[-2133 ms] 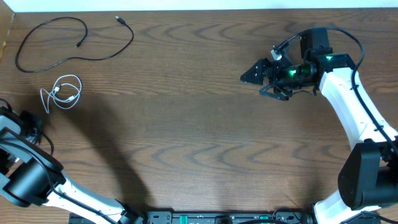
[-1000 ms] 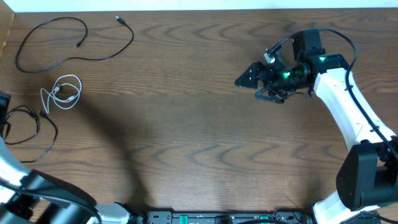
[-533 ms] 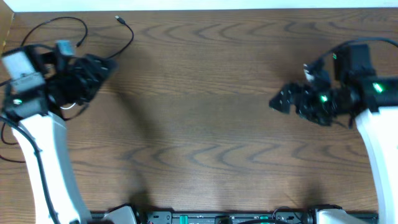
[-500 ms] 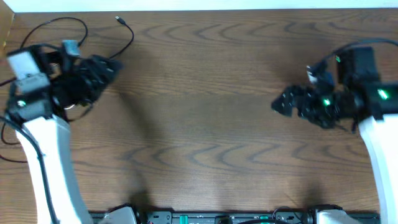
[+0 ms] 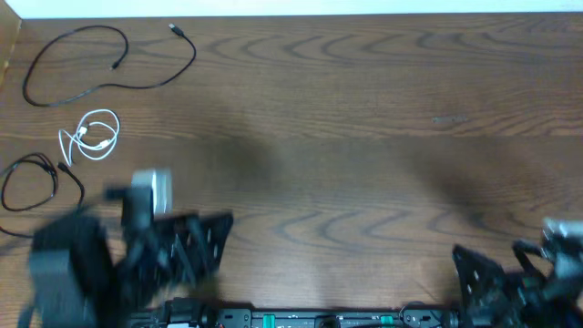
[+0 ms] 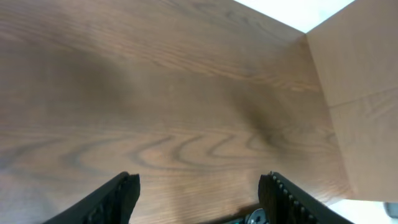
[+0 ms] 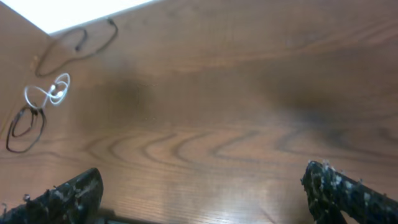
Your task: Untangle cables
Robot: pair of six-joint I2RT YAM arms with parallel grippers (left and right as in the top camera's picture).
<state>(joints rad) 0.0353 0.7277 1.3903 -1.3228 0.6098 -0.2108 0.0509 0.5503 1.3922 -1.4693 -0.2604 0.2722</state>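
Three cables lie apart at the table's far left. A long black cable [image 5: 109,59] curves along the back, a short white cable [image 5: 91,135] is coiled below it, and a second black cable [image 5: 32,182] loops by the left edge. The right wrist view shows the same long black cable [image 7: 74,43], white cable [image 7: 46,90] and black loop [image 7: 25,121]. My left gripper [image 5: 205,241] is blurred at the front left, away from them. It stands open [image 6: 199,193] over bare wood. My right gripper [image 5: 469,269] sits at the front right, open wide [image 7: 205,190] and empty.
A black rail [image 5: 301,319] runs along the table's front edge between the two arms. A light wooden board [image 6: 360,93] stands upright at the table's side in the left wrist view. A white strip [image 5: 291,7] borders the back edge.
Both arms have swung back from mid-table to the front edge, the left one away from above the cables. The black loop by the left edge has shifted; the other two cables have stayed where they lay.
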